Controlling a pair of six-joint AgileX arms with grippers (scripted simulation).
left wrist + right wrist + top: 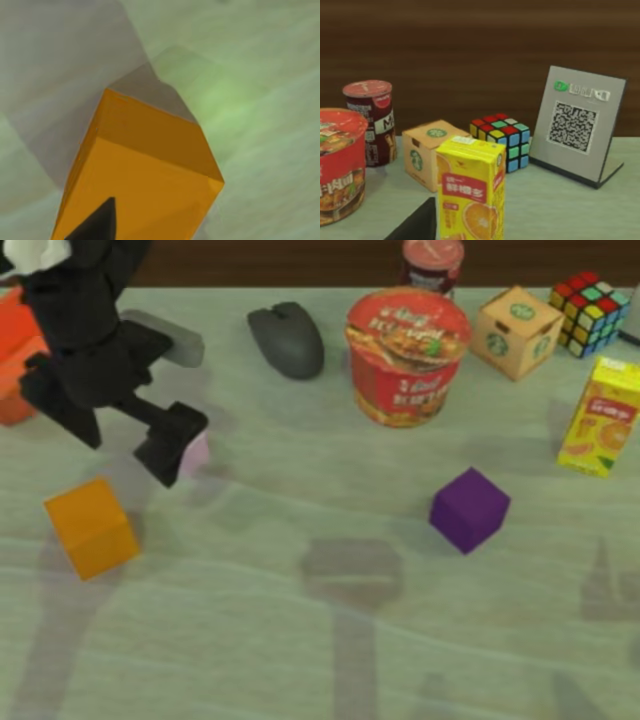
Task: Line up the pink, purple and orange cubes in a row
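Our left gripper [185, 455] hangs over the orange cube near the table's left edge; finger spread we cannot tell; descending skewed could knock it toward the pink cube

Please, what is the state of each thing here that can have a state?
Orange cube, resting on the table, free.
Purple cube, resting on the table, free.
Pink cube, on the table, half hidden by the left pincer.
Left pincer, raised over the orange cube.
Noodle cup, upright, lid on.
Juice carton, upright.
Right arm, outside the top view.
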